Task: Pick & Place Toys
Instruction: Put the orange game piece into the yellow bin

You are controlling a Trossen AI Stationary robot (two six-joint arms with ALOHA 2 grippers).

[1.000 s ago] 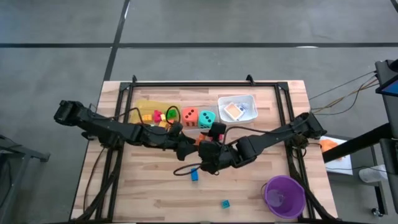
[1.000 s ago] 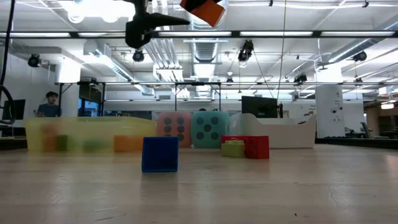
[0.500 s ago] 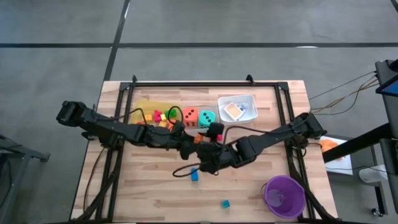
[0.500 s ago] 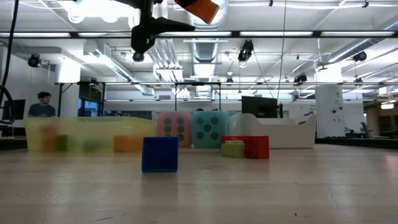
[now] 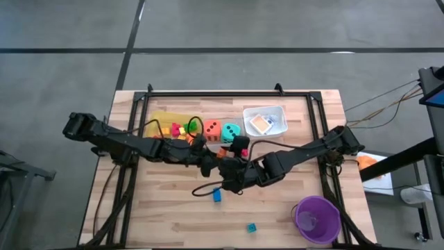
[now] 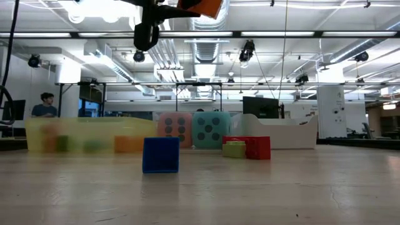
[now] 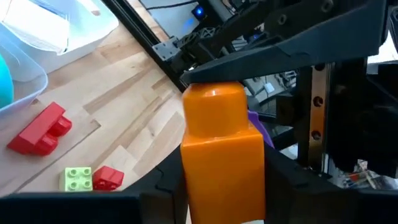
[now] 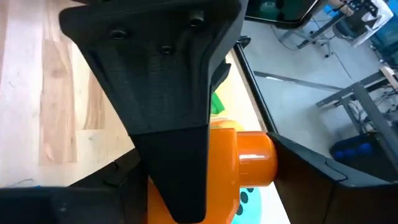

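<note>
An orange block is held high above the middle of the table, and both grippers are on it. My left gripper reaches it from the table's left, my right gripper from the right. In the low view the block shows at the top edge, with the left gripper beside it. Below on the table, a blue block stands alone. Two red blocks and a lime one lie near the dice. My left gripper pinches the orange block's two flat sides between its fingers, low on the body. It comes nearly level from the table's left. The block is held with its stud toward the back, clear of the table. My right gripper has the same block between its two fingers, one finger by the studded end. The left gripper's finger hides the other contact. It slants down from the table's right, and the block is lifted clear.
At the back stand a yellow tray with blocks, an orange die, a teal die and a white tray with cards. A purple cup and a small teal block sit front right.
My left gripper has shut on the orange block that my right gripper holds up. In the low view its finger, which stood apart from the block, now lies against it. Both arms have kept nearly still.
</note>
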